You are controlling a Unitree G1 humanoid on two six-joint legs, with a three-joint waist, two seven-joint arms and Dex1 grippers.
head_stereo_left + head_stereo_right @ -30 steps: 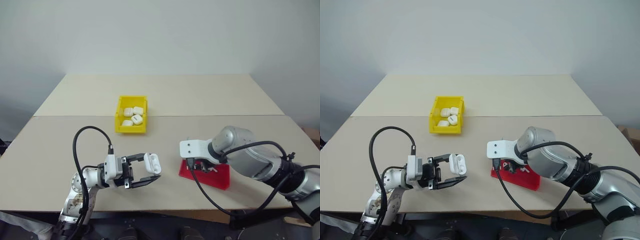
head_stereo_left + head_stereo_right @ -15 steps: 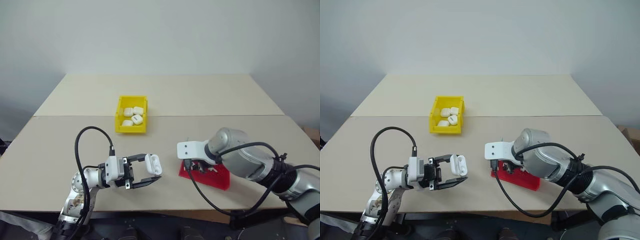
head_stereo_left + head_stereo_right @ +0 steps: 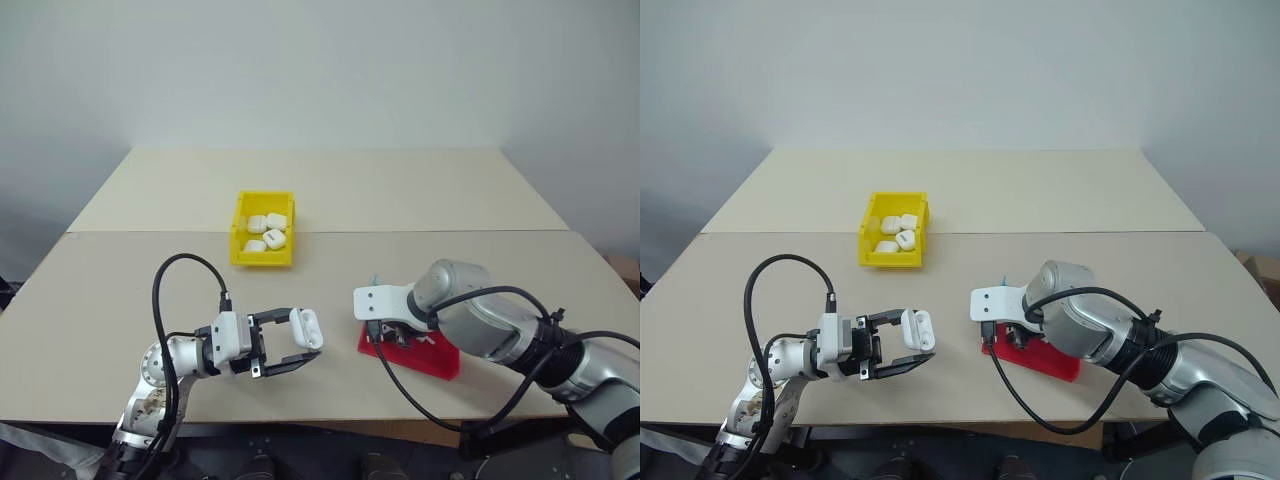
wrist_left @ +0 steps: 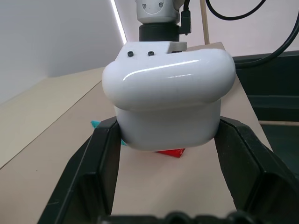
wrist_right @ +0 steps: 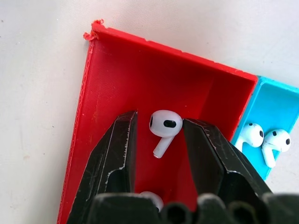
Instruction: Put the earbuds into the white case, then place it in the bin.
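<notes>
My left gripper [image 3: 308,336] is shut on the white case [image 3: 306,328], holding it level just above the table's near left part. In the left wrist view the case [image 4: 168,93] sits between the black fingers [image 4: 103,177]. My right gripper [image 5: 159,122] points down into the red tray [image 5: 117,84] and stands open. One earbud [image 5: 166,125] lies on the tray floor between its fingers. A second earbud [image 5: 149,198] shows partly, lower between the fingers. Two more earbuds [image 5: 254,134] lie in the adjoining blue compartment [image 5: 275,102]. The yellow bin [image 3: 262,262] stands farther back.
Several white cases [image 3: 268,230] lie inside the bin. The red tray [image 3: 430,358] sits near the table's front edge on the right. A seam [image 3: 150,232] runs across the tabletop under the bin.
</notes>
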